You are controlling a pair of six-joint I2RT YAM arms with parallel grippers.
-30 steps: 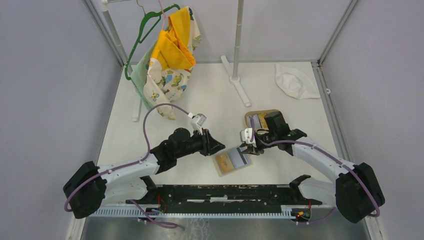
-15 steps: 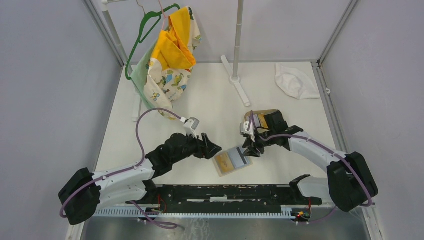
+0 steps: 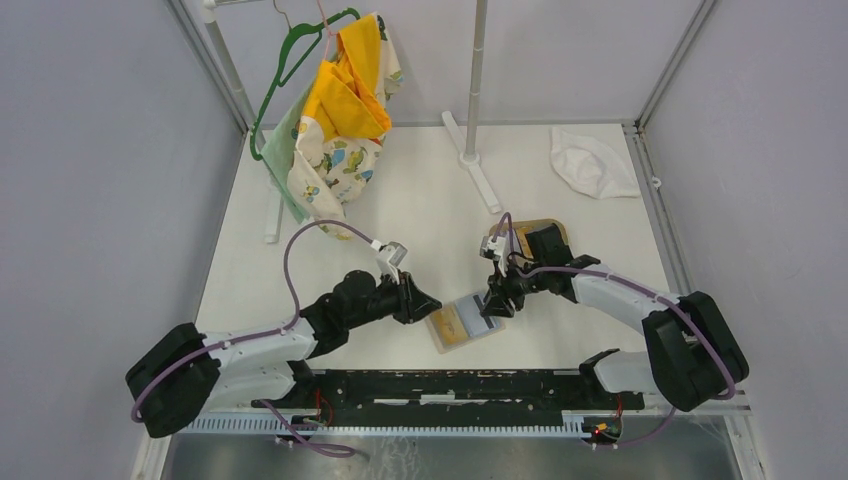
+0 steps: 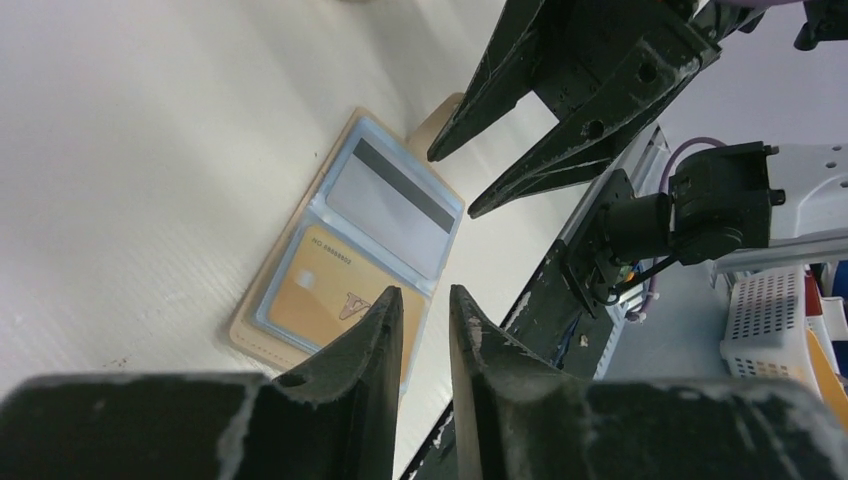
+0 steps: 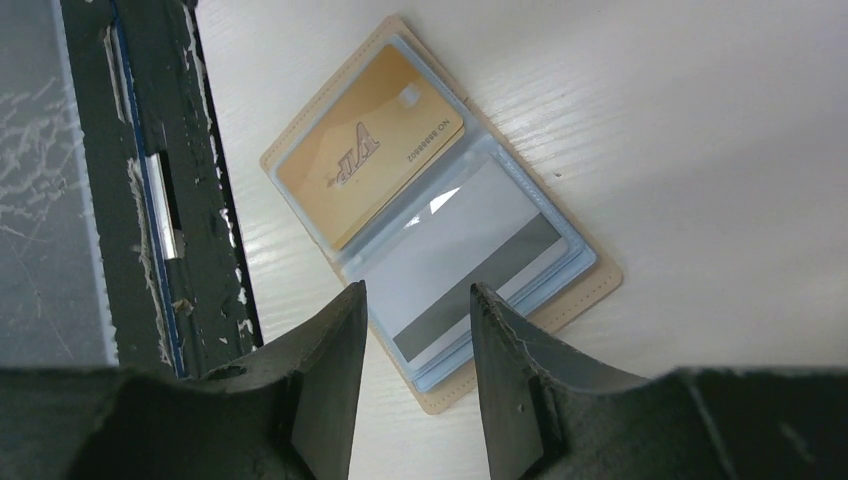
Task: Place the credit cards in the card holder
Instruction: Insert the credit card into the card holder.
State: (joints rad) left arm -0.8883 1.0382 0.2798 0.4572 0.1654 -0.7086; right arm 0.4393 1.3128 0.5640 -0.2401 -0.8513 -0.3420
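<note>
1. Tray (image 3: 535, 221): tan-rimmed, at the right of the tabletop (image 3: 400, 200). The right arm covers most of it, but a gold card and a greyish card can be made out in it.
2. Card holder (image 3: 463, 322): lies open and flat on the tabletop between the two grippers, near the black rail (image 3: 450, 385) at the front edge. From the left wrist, a right finger cuts off the tan tab at its far side.
3. Gold card (image 5: 370, 160): sits in one clear blue sleeve. Its lettering is too small to read from above.
4. Grey card (image 5: 470, 260): has a dark stripe and sits in the adjoining sleeve, seemingly fully in (glare blurs the sleeve edge).
5. Left gripper (image 4: 425, 300): jaws only slightly apart, holding nothing, just left of the holder.
6. Right gripper (image 5: 418, 290): jaws moderately apart and empty, poised over the grey card. Contact cannot be judged.
7. Surroundings: a green hanger (image 3: 290, 70) with yellow and printed garments (image 3: 345, 110), a white stand (image 3: 475, 100) and a crumpled white cloth (image 3: 590, 162), all well apart at the back.
</note>
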